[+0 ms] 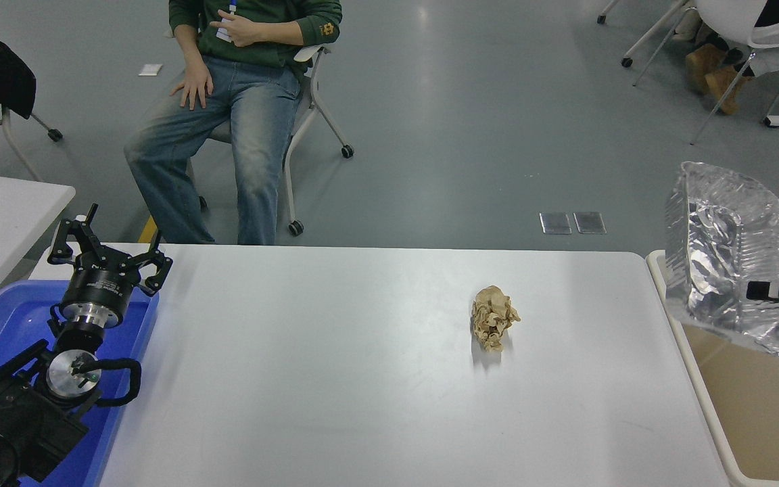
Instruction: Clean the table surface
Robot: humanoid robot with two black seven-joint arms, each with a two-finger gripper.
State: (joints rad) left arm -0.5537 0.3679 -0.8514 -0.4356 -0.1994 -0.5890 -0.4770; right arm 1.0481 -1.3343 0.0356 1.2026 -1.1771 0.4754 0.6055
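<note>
White counter (362,379) cleaning is underway: crumpled silver foil tray (724,257) is held pinched in right gripper (758,291) jaws over beige plastic bin (660,284) at right edge, release judged next.

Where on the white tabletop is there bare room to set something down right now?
The white tabletop is bare from the blue tray at its left edge across to the crumpled tan paper wad, and again between that wad and the beige plastic bin. Only the left corner, with the parked left gripper, is crowded.
</note>
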